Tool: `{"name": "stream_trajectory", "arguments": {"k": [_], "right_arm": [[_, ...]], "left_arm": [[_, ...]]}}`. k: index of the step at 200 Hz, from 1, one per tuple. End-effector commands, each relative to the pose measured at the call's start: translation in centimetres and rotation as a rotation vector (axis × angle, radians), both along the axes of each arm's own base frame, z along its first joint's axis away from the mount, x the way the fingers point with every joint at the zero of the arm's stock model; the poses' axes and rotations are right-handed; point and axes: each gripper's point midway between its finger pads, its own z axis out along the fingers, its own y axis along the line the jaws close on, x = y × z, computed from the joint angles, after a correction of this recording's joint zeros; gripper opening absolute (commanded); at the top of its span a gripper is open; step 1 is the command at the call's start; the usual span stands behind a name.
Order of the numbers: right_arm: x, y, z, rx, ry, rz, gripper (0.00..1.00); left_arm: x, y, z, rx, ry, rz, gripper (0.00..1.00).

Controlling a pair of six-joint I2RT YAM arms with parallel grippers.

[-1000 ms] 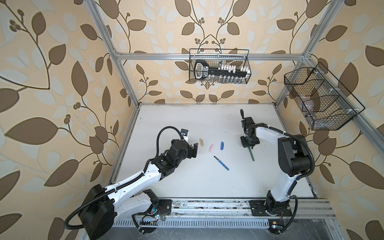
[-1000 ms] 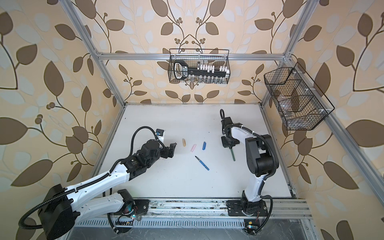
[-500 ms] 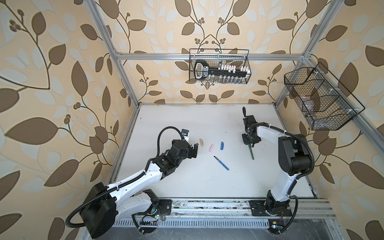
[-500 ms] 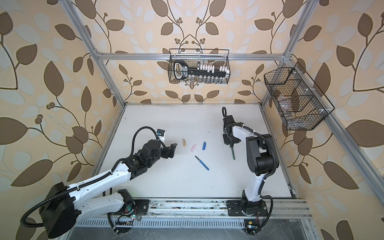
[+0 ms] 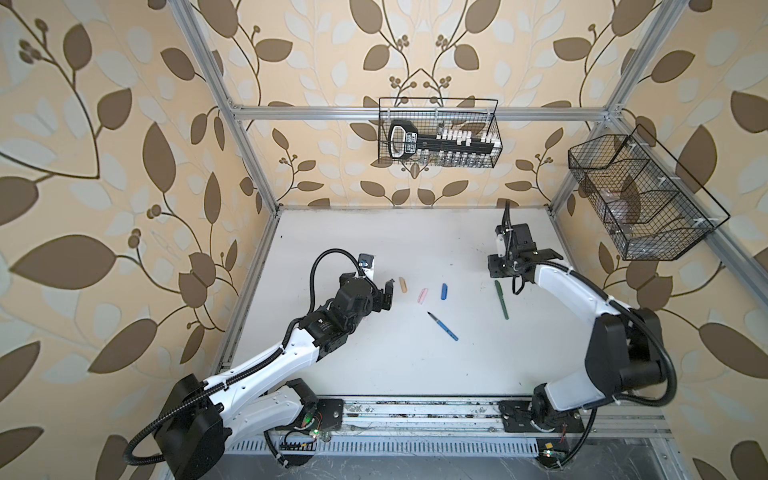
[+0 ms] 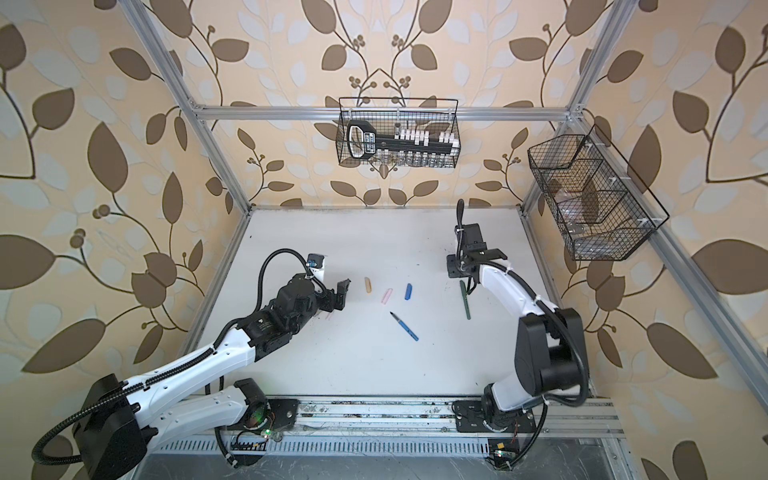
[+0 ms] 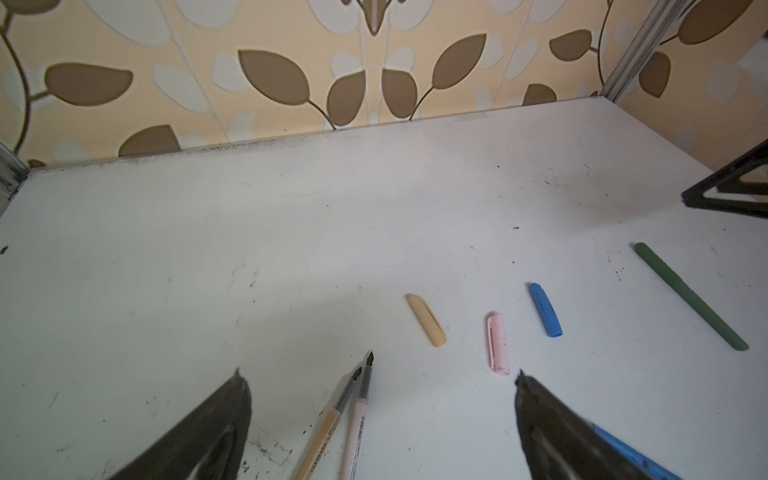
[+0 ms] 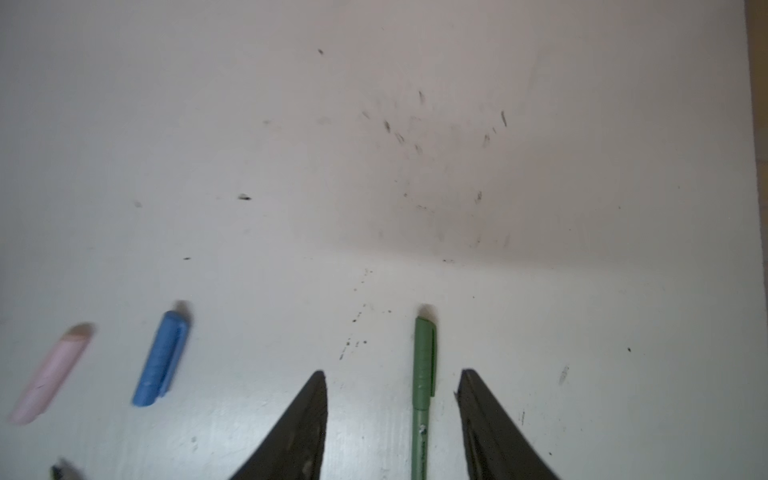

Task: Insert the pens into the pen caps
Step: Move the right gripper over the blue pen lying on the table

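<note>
One of four looks done: the green pen (image 8: 424,374), capped, lies right on the counter (image 5: 374,232) between the right pincer's (image 8: 392,374) parted jaws, untouched. The tan cap (image 5: 402,284), pink cap (image 5: 422,295) and blue cap (image 5: 444,291) wait mid-counter, the blue pen (image 5: 444,327) nearer. The tan pen (image 7: 328,428) and pink pen (image 7: 357,419) lie under the left pincer (image 7: 379,374), spread wide. The far-wall basket (image 5: 384,124) and right-wall basket (image 5: 673,232) hang clear.
</note>
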Motion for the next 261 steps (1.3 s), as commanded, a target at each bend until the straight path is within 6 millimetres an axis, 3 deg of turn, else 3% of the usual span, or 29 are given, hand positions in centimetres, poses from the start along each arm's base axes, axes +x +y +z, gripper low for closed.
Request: {"name": "stream_trajectory", "arguments": {"k": [1, 21, 51, 78, 128, 158, 261], "right_arm": [[-3.2, 5.8, 0.7, 0.074, 0.012, 0.189, 0.55], [-6.8, 10.1, 0.5, 0.062, 0.057, 0.338, 0.54], [-11.5, 14.8, -0.3, 0.063, 0.108, 0.532, 0.54], [-13.5, 17.1, -2.0, 0.036, 0.179, 0.614, 0.54], [-14.3, 18.6, -5.8, -0.033, 0.321, 0.654, 0.51], [-13.8, 18.5, -7.8, -0.089, 0.371, 0.65, 0.5], [-10.4, 19.0, -10.5, -0.105, 0.425, 0.613, 0.44]], "left_arm": [[0.4, 1.7, 0.2, -0.088, 0.002, 0.048, 0.99], [0.5, 2.3, 0.5, -0.163, 0.022, 0.043, 0.99], [0.1, 2.5, 0.9, -0.188, 0.013, 0.03, 0.99], [0.1, 1.7, 0.6, -0.203, 0.02, -0.004, 0.99], [0.3, 0.2, -0.2, -0.215, 0.061, -0.073, 0.99], [0.3, 0.4, -0.4, -0.201, 0.065, -0.06, 0.99], [0.2, -0.2, -0.4, -0.215, 0.068, -0.095, 0.99]]}}
